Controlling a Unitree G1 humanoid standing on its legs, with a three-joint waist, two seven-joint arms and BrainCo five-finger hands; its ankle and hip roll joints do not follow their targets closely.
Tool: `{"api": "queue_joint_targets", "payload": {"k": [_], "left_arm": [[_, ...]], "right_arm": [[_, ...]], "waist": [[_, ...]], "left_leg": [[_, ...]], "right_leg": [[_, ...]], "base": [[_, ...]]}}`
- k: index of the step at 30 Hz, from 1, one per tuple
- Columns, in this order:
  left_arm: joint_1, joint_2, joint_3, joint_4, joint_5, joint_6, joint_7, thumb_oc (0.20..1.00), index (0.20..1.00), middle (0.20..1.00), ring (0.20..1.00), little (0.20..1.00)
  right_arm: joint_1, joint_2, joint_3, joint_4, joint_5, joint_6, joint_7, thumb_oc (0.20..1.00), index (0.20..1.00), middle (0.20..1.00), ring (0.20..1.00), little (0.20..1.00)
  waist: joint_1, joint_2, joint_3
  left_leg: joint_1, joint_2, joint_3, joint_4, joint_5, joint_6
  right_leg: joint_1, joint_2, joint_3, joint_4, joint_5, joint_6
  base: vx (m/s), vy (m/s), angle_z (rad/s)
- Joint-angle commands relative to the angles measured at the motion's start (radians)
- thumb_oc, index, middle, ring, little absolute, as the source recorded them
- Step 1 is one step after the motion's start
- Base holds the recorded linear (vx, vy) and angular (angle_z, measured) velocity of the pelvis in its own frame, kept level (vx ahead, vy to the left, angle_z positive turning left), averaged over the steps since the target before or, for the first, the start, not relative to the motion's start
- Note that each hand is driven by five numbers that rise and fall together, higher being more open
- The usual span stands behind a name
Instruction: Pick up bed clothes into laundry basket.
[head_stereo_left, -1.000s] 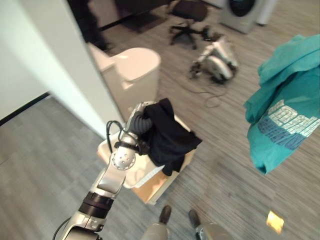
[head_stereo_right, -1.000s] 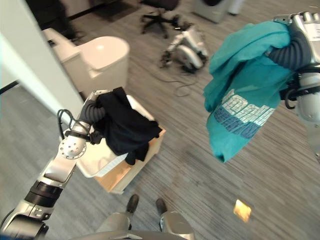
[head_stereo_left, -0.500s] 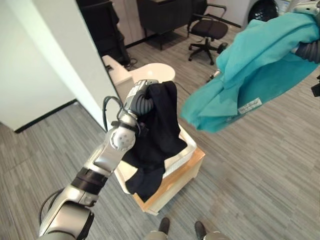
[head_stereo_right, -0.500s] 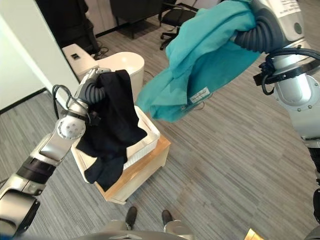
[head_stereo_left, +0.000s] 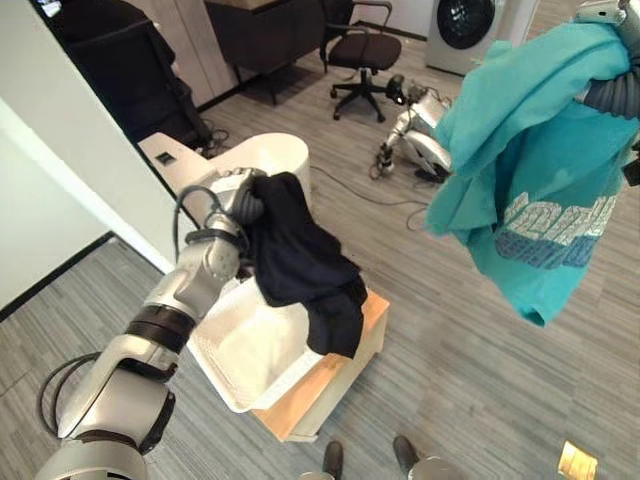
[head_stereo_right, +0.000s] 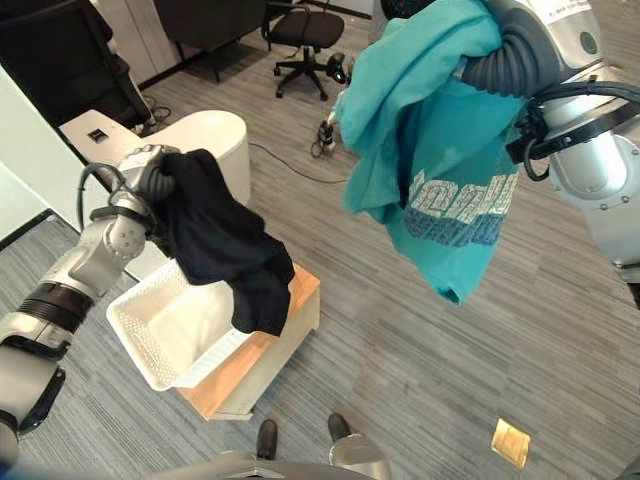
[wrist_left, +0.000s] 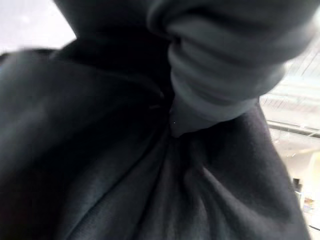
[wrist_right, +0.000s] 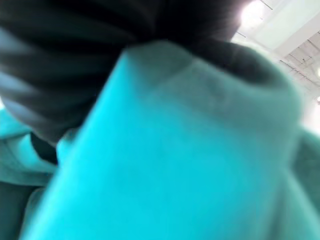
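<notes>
A black garment (head_stereo_left: 295, 262) hangs from my left hand (head_stereo_left: 228, 188), which is raised above the far side of a white laundry basket (head_stereo_right: 140, 340). The garment's lower end drapes over the basket's right rim and the wooden stand (head_stereo_left: 335, 385) under it. The left wrist view has the black cloth (wrist_left: 100, 165) bunched against the hand's ribbed cover (wrist_left: 225, 75). At the upper right, my right hand (head_stereo_right: 500, 65) holds up a teal printed T-shirt (head_stereo_right: 440, 170), which hangs free in the air, well to the right of the basket. Teal cloth (wrist_right: 175, 165) wraps that hand in the right wrist view.
A white partition wall (head_stereo_left: 60, 170) stands to the left of the basket, a rounded white seat (head_stereo_left: 265, 160) behind it. Farther back are an office chair (head_stereo_left: 355, 60), a four-legged robot lying on the floor (head_stereo_left: 420, 135) and a washing machine (head_stereo_left: 470, 25).
The camera has shifted. The teal shirt has swung back to the right and hangs unfolded with its print showing. The black garment has moved, its end across the basket's right rim.
</notes>
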Motion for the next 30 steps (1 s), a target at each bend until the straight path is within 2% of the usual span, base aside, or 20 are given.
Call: {"api": "queue_joint_targets", "payload": {"k": [1,2,4,11,17,18,20,23,30], "left_arm": [[-0.052,0.046,0.025,-0.017,0.072,0.012,0.071,0.2,0.2,0.2,0.2,0.2],[-0.045,0.043,0.036,-0.014,0.079,0.019,0.077,0.2,0.2,0.2,0.2,0.2],[-0.038,0.038,0.052,-0.007,0.077,0.031,0.088,0.2,0.2,0.2,0.2,0.2],[-0.036,0.052,0.071,0.015,0.07,0.044,0.104,0.2,0.2,0.2,0.2,0.2],[-0.044,0.051,0.084,0.077,0.069,0.066,0.134,0.2,0.2,0.2,0.2,0.2],[-0.043,0.051,0.089,0.089,0.063,0.069,0.138,0.2,0.2,0.2,0.2,0.2],[-0.049,0.062,0.107,0.117,0.038,0.07,0.151,0.2,0.2,0.2,0.2,0.2],[-0.072,0.092,0.11,0.149,0.012,0.069,0.161,0.2,0.2,0.2,0.2,0.2],[-0.205,0.18,0.038,0.245,-0.034,0.067,0.166,0.2,0.2,0.2,0.2,0.2]], "right_arm": [[0.046,-0.03,-0.109,-0.032,0.029,-0.009,-0.037,0.2,0.2,0.2,0.2,0.2],[0.063,-0.026,-0.123,-0.035,0.027,-0.009,-0.035,0.2,0.2,0.2,0.2,0.2],[0.092,-0.022,-0.142,-0.042,0.025,-0.006,-0.034,0.2,0.2,0.2,0.2,0.2],[0.09,-0.012,-0.138,-0.058,0.03,-0.004,-0.03,0.2,0.2,0.2,0.2,0.2],[0.073,-0.003,-0.117,-0.066,0.029,-0.006,-0.032,0.2,0.2,0.2,0.2,0.2],[0.073,-0.004,-0.115,-0.071,0.029,-0.007,-0.031,0.2,0.2,0.2,0.2,0.2],[0.076,-0.005,-0.116,-0.079,0.027,-0.009,-0.033,0.2,0.2,0.2,0.2,0.2],[0.075,-0.008,-0.115,-0.084,0.028,-0.009,-0.033,0.2,0.2,0.2,0.2,0.2],[0.0,-0.009,-0.049,-0.079,0.032,-0.009,-0.042,0.2,0.2,0.2,0.2,0.2]], "waist": [[0.041,-0.003,-0.093],[0.043,-0.005,-0.098],[0.048,-0.006,-0.098],[0.049,-0.006,-0.101],[0.047,-0.007,-0.087],[0.047,-0.009,-0.088],[0.046,-0.009,-0.079],[0.047,-0.01,-0.076],[0.04,-0.004,-0.049]], "left_leg": [[-0.003,0.025,0.058,0.005,-0.025,-0.069],[0.002,0.024,0.061,0.005,-0.038,-0.068],[0.001,0.027,0.061,0.005,-0.027,-0.069],[0.01,0.028,0.068,0.005,-0.044,-0.068],[0.002,0.033,0.075,0.005,-0.032,-0.069],[0.005,0.032,0.078,0.005,-0.045,-0.067],[-0.003,0.036,0.083,0.005,-0.031,-0.069],[-0.005,0.037,0.091,0.005,-0.044,-0.067],[-0.033,0.04,0.113,0.005,-0.035,-0.06]], "right_leg": [[0.019,-0.064,-0.08,0.088,-0.104,0.097],[0.025,-0.068,-0.084,0.084,-0.114,0.095],[0.023,-0.067,-0.084,0.086,-0.107,0.097],[0.028,-0.071,-0.084,0.081,-0.12,0.096],[0.011,-0.073,-0.079,0.084,-0.107,0.102],[0.014,-0.075,-0.081,0.081,-0.116,0.102],[0.0,-0.076,-0.079,0.084,-0.103,0.107],[-0.004,-0.08,-0.08,0.082,-0.111,0.11],[-0.046,-0.086,-0.072,0.088,-0.094,0.126]], "base": [[0.09,0.009,-0.03],[0.0,0.0,0.0],[0.02,0.005,-0.04],[0.03,0.007,-0.01],[0.0,0.01,-0.03],[0.03,0.02,-0.14],[-0.01,0.012,-0.13],[0.02,0.006,-0.06],[-0.02,0.017,-0.13]]}}
